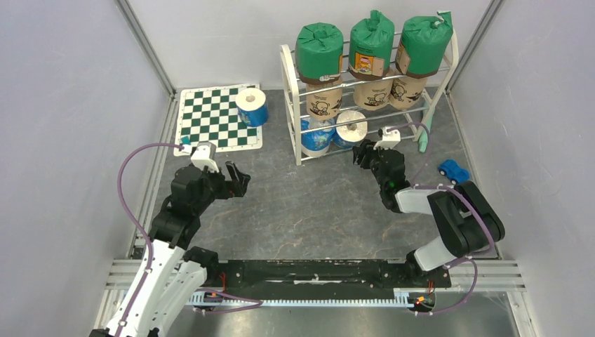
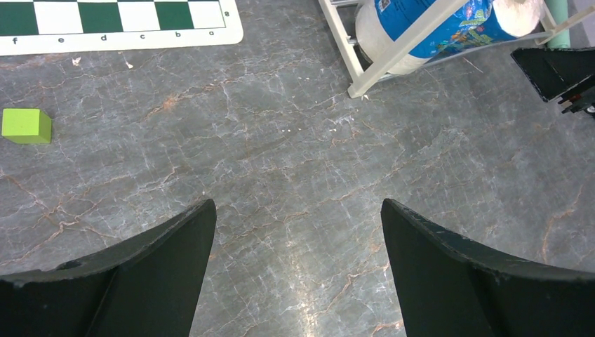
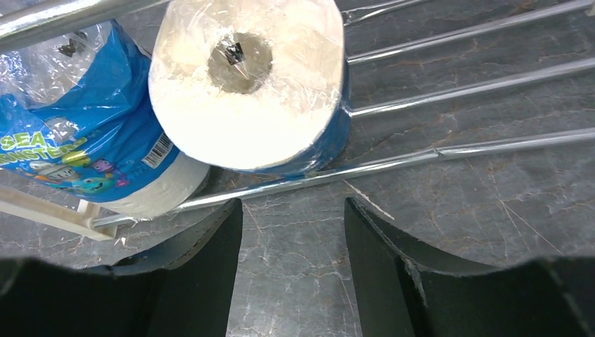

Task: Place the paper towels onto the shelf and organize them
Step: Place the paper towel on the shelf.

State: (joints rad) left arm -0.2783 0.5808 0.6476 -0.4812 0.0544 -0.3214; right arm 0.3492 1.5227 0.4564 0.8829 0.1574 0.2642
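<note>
The shelf (image 1: 292, 105) holds eight paper towels; the ninth roll (image 1: 251, 106) stands on the chessboard mat (image 1: 210, 119).
Three green rolls (image 1: 319, 50) fill the top tier, three tan rolls (image 1: 324, 102) the middle, and two blue-wrapped rolls (image 1: 317, 135) lie on the bottom rods. The right gripper (image 3: 291, 210) hangs just before that bottom tier, jaws apart and empty. The left gripper (image 2: 298, 210), spread wide and holding nothing, hovers over the table (image 2: 295, 147).

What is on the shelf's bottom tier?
A blue-wrapped roll and a second roll beside it, at the left end; the rods rightward are bare. Tan rolls above hide the tier's back.
</note>
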